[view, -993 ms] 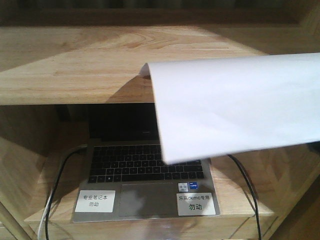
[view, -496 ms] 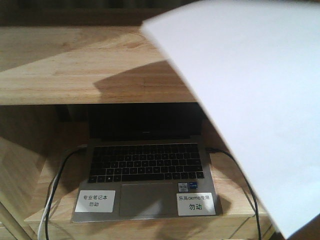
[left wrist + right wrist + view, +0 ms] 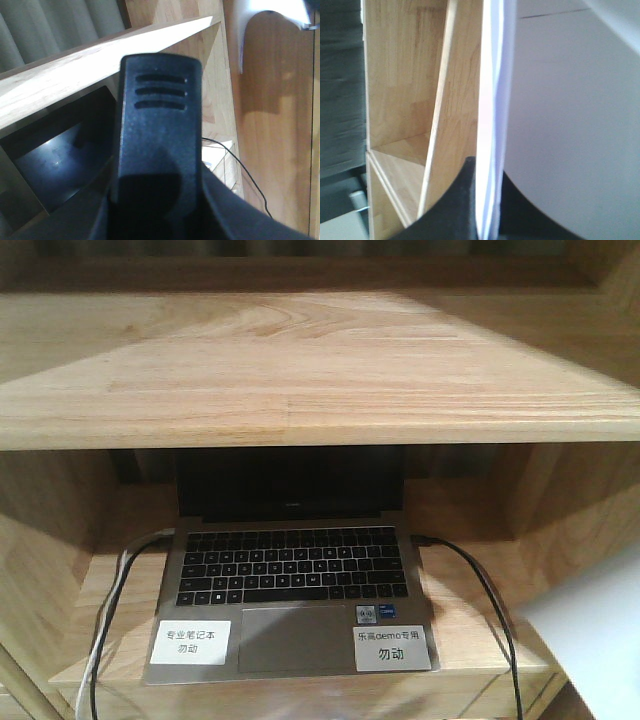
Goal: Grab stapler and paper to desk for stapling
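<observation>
My right gripper (image 3: 487, 220) was clamped on the paper (image 3: 560, 150), with both fingers pinching its near edge. The sheet stood edge-on up the middle of the right wrist view, then curled off right and filled that side. In the front view only a white corner showed, low at the far right.

My left gripper (image 3: 157, 215) was closed around the stapler (image 3: 157, 115). It was a black body with three short grooves near the top, upright between the fingers and blocking the centre of that view.

Both sat close to the shelf unit (image 3: 60, 540), which was light wood. Its plank-jointed top board (image 3: 300, 380) ran right across the front view, bright in the middle and shaded at the corners.

The compartment under it held a laptop (image 3: 290, 570), lid open and screen dark. Two white labels (image 3: 191, 641) sat on the palm rest either side of the touchpad. A black cable (image 3: 480, 590) came off the laptop's right side and dropped over the front edge. White and black cables (image 3: 115, 590) did the same on the left.

A grey curtain (image 3: 50, 30) hung behind the unit. Darker brown wood lay right of it in the left wrist view; I could not tell if it was floor or wall.
</observation>
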You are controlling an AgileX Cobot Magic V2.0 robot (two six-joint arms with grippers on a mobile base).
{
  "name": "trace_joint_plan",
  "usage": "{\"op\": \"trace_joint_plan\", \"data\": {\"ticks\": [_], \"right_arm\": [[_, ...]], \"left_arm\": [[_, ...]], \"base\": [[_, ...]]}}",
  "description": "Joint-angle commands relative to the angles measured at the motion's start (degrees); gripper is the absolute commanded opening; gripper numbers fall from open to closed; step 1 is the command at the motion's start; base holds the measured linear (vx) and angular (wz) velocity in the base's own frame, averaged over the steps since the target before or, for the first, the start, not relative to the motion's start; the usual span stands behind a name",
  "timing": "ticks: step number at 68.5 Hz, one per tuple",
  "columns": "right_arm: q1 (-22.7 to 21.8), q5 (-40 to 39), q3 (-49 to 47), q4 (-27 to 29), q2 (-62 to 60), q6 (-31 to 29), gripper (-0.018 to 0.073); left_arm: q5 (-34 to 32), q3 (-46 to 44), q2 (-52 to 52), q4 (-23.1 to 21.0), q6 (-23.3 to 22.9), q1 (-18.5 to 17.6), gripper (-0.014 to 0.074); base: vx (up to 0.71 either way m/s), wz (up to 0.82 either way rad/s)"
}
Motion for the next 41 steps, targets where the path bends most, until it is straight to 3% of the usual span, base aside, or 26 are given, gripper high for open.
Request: {"op": "trace_joint_plan", "data": {"ticks": [1, 23, 41], "right_arm": [[-1.0, 3.5, -1.6, -1.6, -2.9, 1.8, -0.0007], [-1.0, 11.7, -1.6, -2.9, -10.8, 2.1, -0.0005], [-1.0, 11.8, -1.6, -3.0, -11.6, 2.1, -0.0005]], "left_arm": [[-6.6, -1.4, 1.3, -1.5, -0.3, -0.3, -0.0006], [-6.6, -1.4, 1.3, -1.5, -0.3, -0.3, -0.0006], [-6.6, -1.4, 1.3, -1.5, -0.3, -0.3, -0.0006]], "base": [[0.00, 0.00], [0.00, 0.00], [0.00, 0.00]]}}
